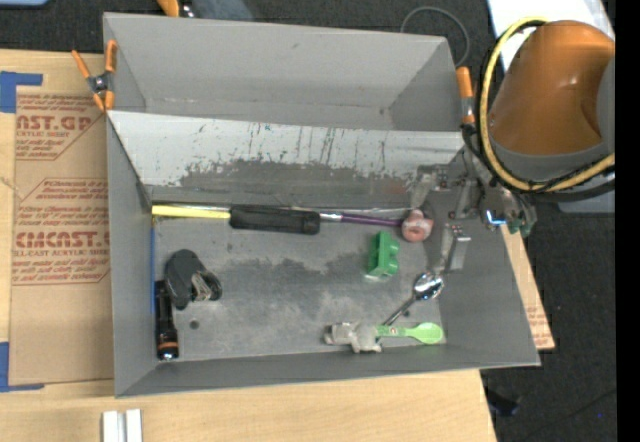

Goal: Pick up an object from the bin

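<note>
The tool [450,260] is being held at the bin's [280,70] right side, a spoon [428,287] lying just beside its tip, a pink ball [416,225] near. Whether it is apart or together cannot be told.

The bin [300,60] is grey sheet metal with a matt finish, its floor scuffed and streaked with dark scratches towards the back. The orange cover [550,80] on the arm's wrist looks like smooth, glossy plastic. The small spoon [428,287] has a bright, polished metal bowl. The green block [382,256] looks like slightly shiny plastic. The black handle [275,220] looks matt.
</note>
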`<state>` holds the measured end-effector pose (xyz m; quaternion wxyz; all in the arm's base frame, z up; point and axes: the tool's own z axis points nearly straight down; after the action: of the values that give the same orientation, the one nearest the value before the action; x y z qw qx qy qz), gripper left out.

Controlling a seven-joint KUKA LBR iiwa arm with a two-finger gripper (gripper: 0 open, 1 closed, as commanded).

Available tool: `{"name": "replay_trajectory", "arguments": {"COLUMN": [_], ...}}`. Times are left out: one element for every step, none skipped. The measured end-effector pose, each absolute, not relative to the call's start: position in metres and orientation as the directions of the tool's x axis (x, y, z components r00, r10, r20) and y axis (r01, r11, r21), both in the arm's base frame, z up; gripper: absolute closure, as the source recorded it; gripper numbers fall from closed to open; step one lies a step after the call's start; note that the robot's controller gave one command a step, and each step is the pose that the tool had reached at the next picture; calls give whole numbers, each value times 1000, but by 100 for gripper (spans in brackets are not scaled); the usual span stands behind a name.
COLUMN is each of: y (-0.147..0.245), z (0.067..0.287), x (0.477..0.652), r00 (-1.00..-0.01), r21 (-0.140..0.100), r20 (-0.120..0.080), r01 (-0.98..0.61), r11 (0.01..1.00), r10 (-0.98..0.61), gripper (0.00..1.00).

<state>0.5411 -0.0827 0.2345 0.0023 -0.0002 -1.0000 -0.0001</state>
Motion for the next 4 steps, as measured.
{"name": "replay_trajectory", "arguments": {"y": [-82,-103,-128,-135], "z": [238,188,159,143], "x": [543,504,481,484], "r00": [-1000,-985,-915,-884], "r21": [-1,-2,-4,1], "r20": [-2,-9,-6,2], "r01": [-1,-173,-404,-468], "r11": [1000,985,915,884], "r10": [-1,-173,-404,-468], "gripper": [0,0,0,0]}}
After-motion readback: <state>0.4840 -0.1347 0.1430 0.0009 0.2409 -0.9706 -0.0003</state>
